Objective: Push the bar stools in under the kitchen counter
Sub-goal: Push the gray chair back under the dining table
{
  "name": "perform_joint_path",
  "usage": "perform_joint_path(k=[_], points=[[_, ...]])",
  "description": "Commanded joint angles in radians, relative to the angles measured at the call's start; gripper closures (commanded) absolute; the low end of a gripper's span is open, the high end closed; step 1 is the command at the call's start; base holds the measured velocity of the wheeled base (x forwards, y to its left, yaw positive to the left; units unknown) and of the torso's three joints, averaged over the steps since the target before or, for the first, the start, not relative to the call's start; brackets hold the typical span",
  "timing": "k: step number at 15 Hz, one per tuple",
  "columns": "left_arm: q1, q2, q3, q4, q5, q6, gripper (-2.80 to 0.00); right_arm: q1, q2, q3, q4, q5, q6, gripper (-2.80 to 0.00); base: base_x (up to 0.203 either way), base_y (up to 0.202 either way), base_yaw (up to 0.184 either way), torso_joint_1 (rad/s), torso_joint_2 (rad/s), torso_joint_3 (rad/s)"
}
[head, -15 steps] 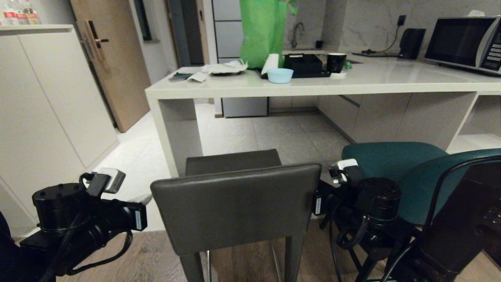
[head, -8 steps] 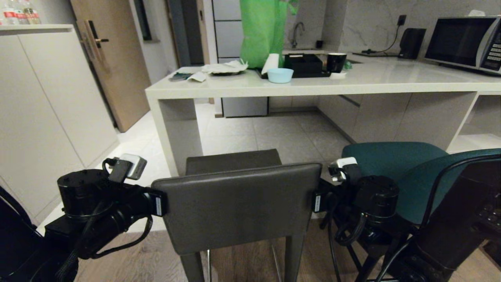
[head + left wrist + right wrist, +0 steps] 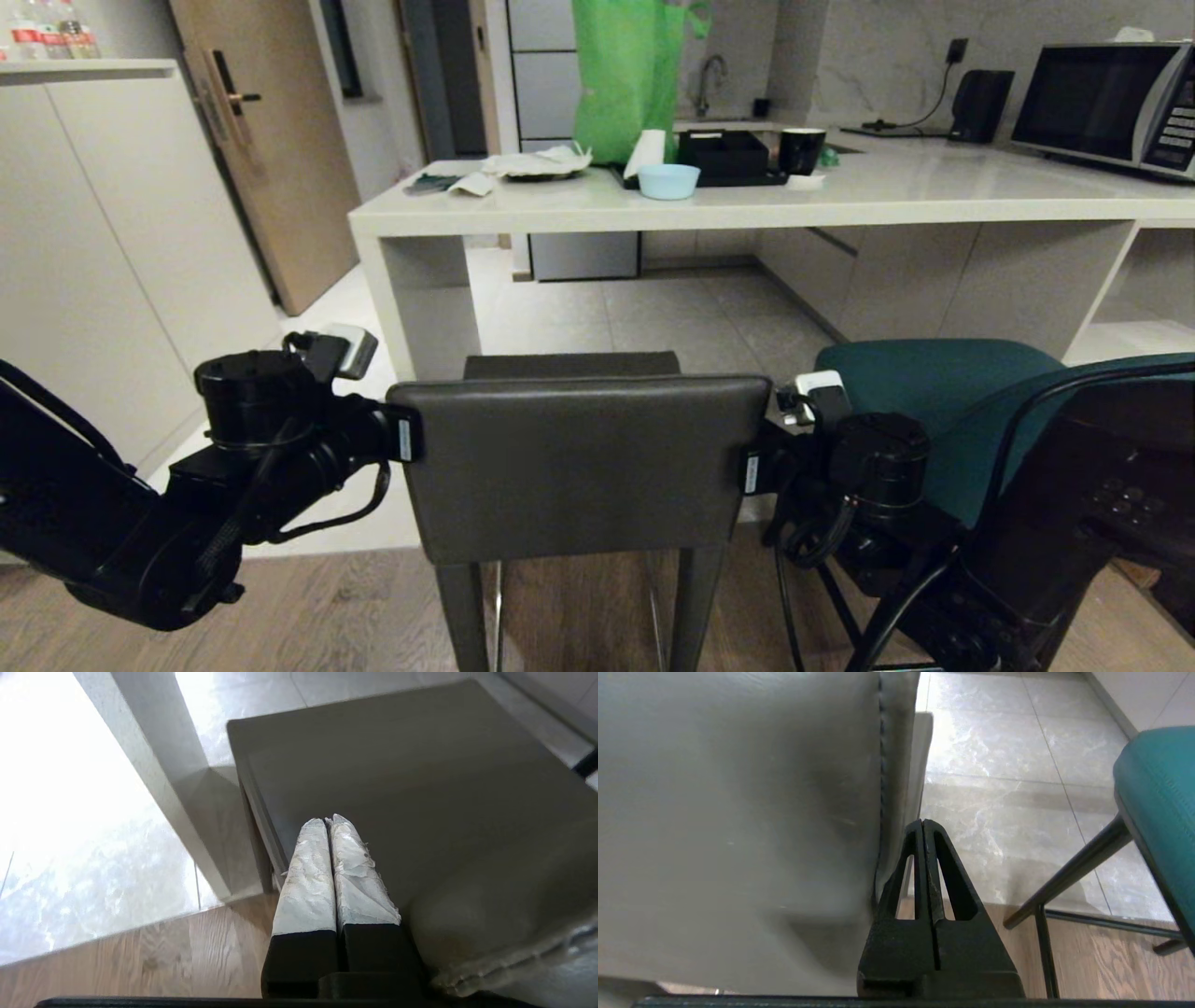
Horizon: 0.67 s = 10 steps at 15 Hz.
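boxy dark grey leather stool (image 3: 579, 462) sits just short of the pale cream stone-top bench (image 3: 747, 210) | left hand (image 3: 329, 826) and right hand (image 3: 923, 826), both pinched together, flank its backrest | step: shoving it in | next: straight even push; teal stool (image 3: 943, 392) waits, right

The boxy dark grey stool (image 3: 579, 457) and the teal stool (image 3: 934, 383) stand upright before the cream kitchen counter (image 3: 747, 210), not under it.

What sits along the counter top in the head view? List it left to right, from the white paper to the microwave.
White paper → green bag → blue bowl → black tray → black mug → black kettle → microwave.
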Motion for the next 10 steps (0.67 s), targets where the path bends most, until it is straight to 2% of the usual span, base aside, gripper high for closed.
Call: perform_joint_path(k=[1, 5, 7, 10], points=[[0.0, 0.016, 0.004, -0.005, -0.003, 0.001, 0.0, 0.0, 0.011, -0.003, -0.006, 0.001, 0.0, 0.0, 0.0, 0.0, 0.0, 0.0, 0.0, 0.0], [0.008, 0.005, 0.123, -0.046, -0.009, -0.002, 0.0, 0.003, -0.007, -0.013, -0.006, 0.0, -0.007, 0.0, 0.0, 0.0, 0.0, 0.0, 0.0, 0.0], [0.049, 0.015, 0.215, -0.175, -0.02, -0.001, 0.0, 0.005, -0.016, -0.016, -0.006, 0.001, -0.013, 0.0, 0.0, 0.0, 0.0, 0.0, 0.0, 0.0], [0.092, 0.104, 0.248, -0.331, -0.056, 0.004, 0.0, -0.003, 0.004, -0.064, 0.014, 0.001, -0.02, 0.0, 0.0, 0.0, 0.0, 0.0, 0.0, 0.0]])
